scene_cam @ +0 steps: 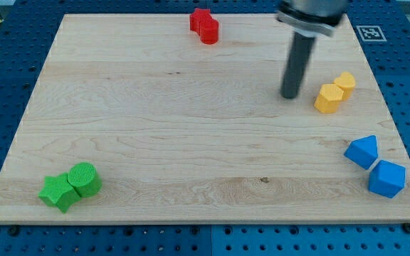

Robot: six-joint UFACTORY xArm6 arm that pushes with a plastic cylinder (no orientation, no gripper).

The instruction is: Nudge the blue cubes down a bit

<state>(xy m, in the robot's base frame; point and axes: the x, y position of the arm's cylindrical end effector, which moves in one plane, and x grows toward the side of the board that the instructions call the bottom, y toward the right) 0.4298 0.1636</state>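
Two blue blocks sit near the view's lower right corner of the wooden board point(191, 135): one blue block point(362, 151) higher up and a blue cube point(387, 178) just below and right of it. They touch or nearly touch. My tip point(289, 96) rests on the board in the upper right area. It stands well above and to the left of the blue blocks, apart from them, and just left of the yellow blocks.
Two yellow blocks point(334, 92) lie close to the right of my tip. Two red blocks point(204, 25) sit at the top edge near the middle. A green star block point(58, 192) and a green cylinder point(85, 178) sit at the lower left.
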